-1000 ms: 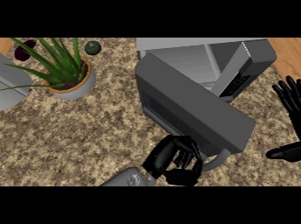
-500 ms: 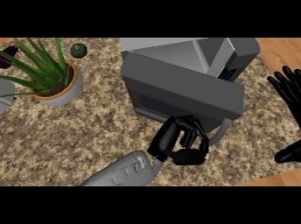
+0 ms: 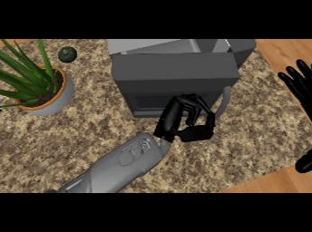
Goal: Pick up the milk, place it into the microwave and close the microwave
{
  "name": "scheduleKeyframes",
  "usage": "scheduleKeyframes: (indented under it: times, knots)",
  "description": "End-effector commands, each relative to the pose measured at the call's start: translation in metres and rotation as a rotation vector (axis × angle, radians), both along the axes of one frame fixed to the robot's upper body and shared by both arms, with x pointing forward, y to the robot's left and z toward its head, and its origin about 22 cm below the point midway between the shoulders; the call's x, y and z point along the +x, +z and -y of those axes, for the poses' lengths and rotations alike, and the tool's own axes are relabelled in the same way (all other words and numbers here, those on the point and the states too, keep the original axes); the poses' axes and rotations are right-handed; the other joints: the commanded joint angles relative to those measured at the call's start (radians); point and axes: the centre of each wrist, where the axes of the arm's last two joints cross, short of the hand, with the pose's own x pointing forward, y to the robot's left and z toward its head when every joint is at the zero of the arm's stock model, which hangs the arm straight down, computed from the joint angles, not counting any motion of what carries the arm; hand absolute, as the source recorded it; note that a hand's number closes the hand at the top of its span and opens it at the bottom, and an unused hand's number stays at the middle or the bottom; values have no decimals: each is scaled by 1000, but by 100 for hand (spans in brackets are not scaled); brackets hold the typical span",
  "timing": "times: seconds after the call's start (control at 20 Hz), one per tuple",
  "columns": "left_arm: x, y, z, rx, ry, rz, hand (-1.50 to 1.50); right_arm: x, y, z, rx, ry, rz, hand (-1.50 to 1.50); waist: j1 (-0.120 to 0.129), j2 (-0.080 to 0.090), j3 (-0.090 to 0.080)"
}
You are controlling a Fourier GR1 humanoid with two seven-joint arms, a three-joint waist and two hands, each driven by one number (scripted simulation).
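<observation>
Nearest the counter's (image 3: 65, 149) front edge, the grey left forearm (image 3: 122, 165) comes in low and slants up toward the middle. Its black left hand (image 3: 185, 121) sits against the lower front of the microwave's door (image 3: 175, 79), fingers curled in with the thumb tucked under them, holding nothing that can be seen. The fingertips touch the door's bottom part, just left of the pale door handle (image 3: 222, 102).

At the right edge, over the bare wood beyond the speckled counter top, the right hand (image 3: 310, 93) rests with straight, spread fingers pointing up; its lower part is cut off by the picture's edge.

The milk cannot be seen anywhere. The door still stands partly open in front of the microwave, with part of the cavity showing behind it.

Toward the left edge stands a potted plant (image 3: 35, 81) in a pale pot with soil. A small dark round thing (image 3: 67, 54) lies near the far edge behind it, too small to name.
</observation>
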Motion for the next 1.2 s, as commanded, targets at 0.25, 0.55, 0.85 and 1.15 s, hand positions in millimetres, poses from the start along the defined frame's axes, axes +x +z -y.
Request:
scheduleKeyframes:
  times: [0.25,0.55,0.85,1.15]
  knots:
    - [33,28,-5,-159,128,20,150,3,16,1,31,75,22,-150,-59,25,-1]
    - [47,35,-7,-191,145,38,150,7,34,2,11,98,45,-150,-71,34,1]
    - [50,32,-10,-218,142,40,150,12,48,4,3,115,59,-150,-58,41,0]
    - [51,28,-11,-229,153,64,150,12,54,7,17,122,65,-150,-78,41,2]
